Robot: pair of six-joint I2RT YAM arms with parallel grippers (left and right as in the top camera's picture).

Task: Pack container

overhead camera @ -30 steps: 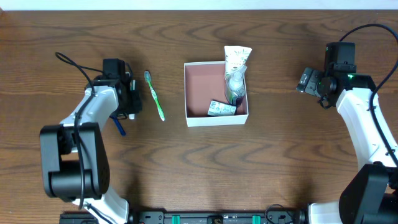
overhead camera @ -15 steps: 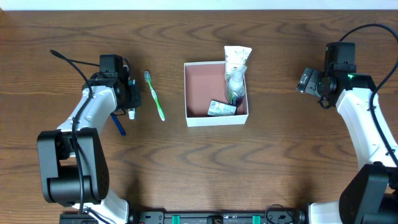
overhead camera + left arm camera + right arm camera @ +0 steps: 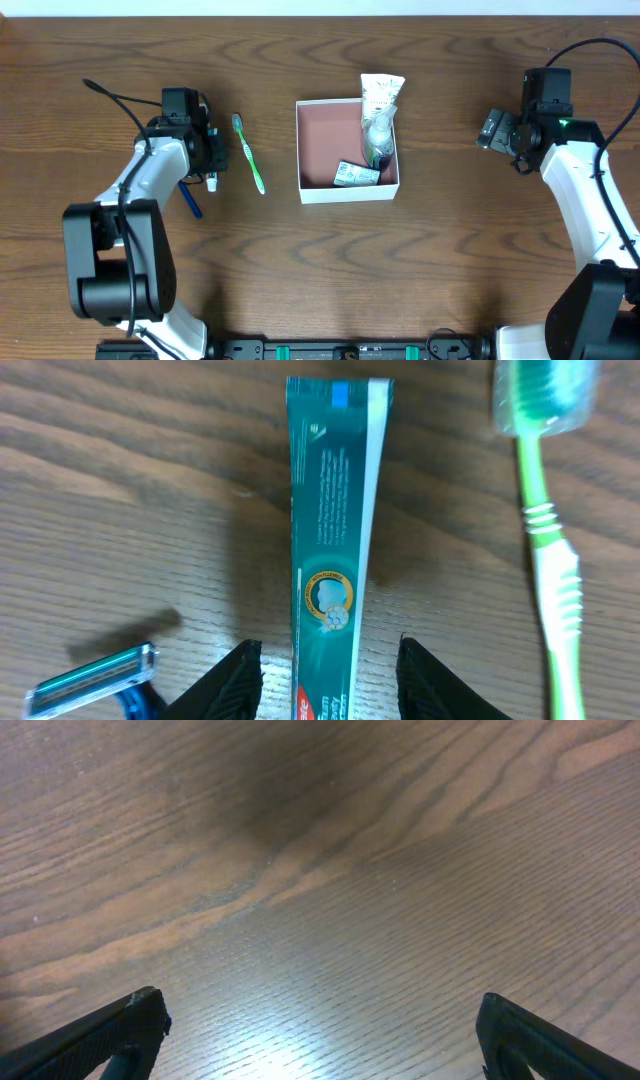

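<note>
The container (image 3: 350, 192), a white-walled box with a reddish-brown floor, sits mid-table holding a white tube (image 3: 381, 95), a clear bottle (image 3: 378, 135) and a small green-and-white carton (image 3: 357, 174). My left gripper (image 3: 205, 160) hangs over a teal toothpaste tube (image 3: 335, 510) that lies flat on the wood. In the left wrist view the left gripper (image 3: 330, 680) is open, its jaws straddling the tube with a gap on each side. Far right, my right gripper (image 3: 497, 130) is wide open over bare wood; in its wrist view the right gripper (image 3: 320, 1020) holds nothing.
A green toothbrush (image 3: 249, 153) lies between the left gripper and the container, close to the tube's right in the left wrist view (image 3: 550, 560). A blue razor (image 3: 190, 200) lies on the gripper's near side, its head (image 3: 90, 680) just left of the left finger.
The left gripper shifted slightly toward the far edge of the table, and its jaws have spread wider around the toothpaste tube. The right arm has not moved.
</note>
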